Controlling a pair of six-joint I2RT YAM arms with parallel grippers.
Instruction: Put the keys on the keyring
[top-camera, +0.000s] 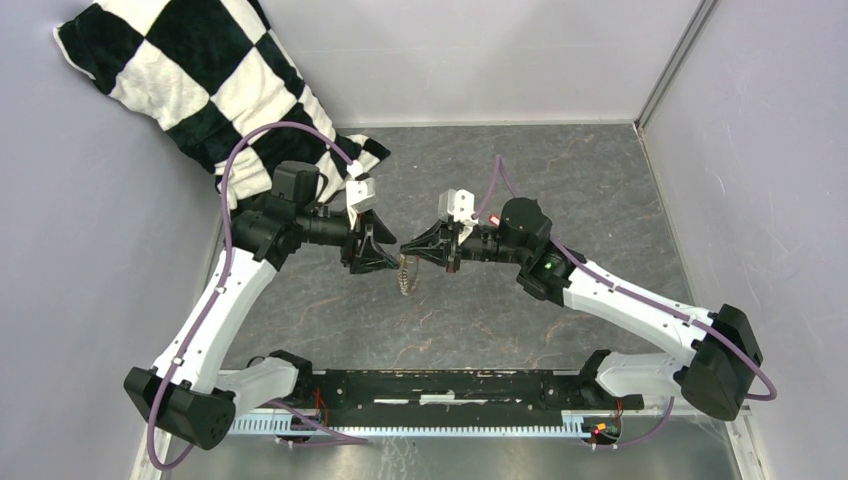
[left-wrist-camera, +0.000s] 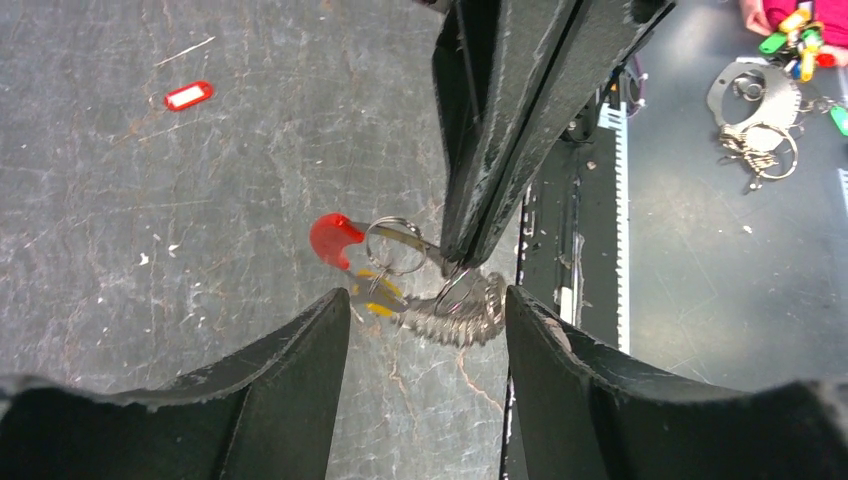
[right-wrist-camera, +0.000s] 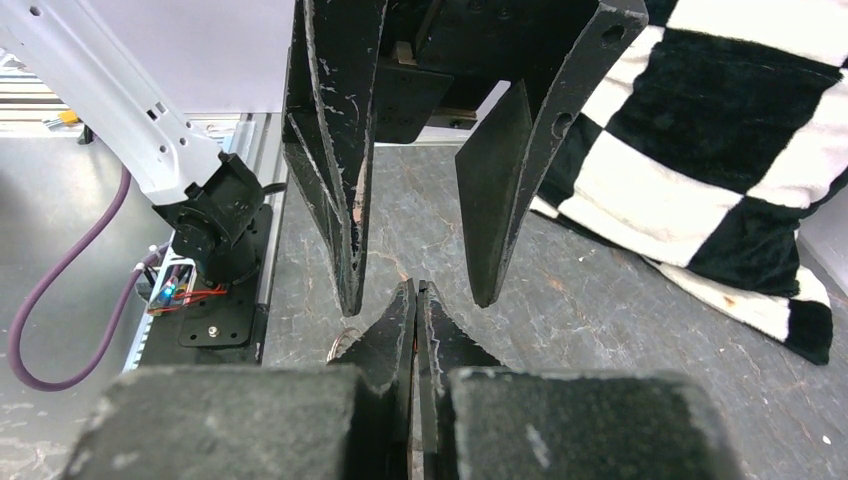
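My right gripper (left-wrist-camera: 458, 258) is shut on the keyring (left-wrist-camera: 462, 314), a grey coil-like ring with a red piece (left-wrist-camera: 334, 240), and holds it above the table. A yellow key (left-wrist-camera: 381, 297) hangs against the ring. My left gripper (left-wrist-camera: 425, 300) is open and empty, its fingers either side of the bundle without touching it. A red key with a white mark (left-wrist-camera: 188, 95) lies alone on the table, farther off. In the top view the grippers meet tip to tip, left (top-camera: 378, 258) and right (top-camera: 406, 249), with the keyring (top-camera: 405, 277) dangling below. The right wrist view shows shut jaws (right-wrist-camera: 415, 290).
A black-and-white checked cloth (top-camera: 200, 80) lies at the back left, close behind the left arm. A black rail (top-camera: 450, 385) runs along the near edge. Spare key bunches (left-wrist-camera: 760, 100) lie beyond the rail. Grey walls enclose the table.
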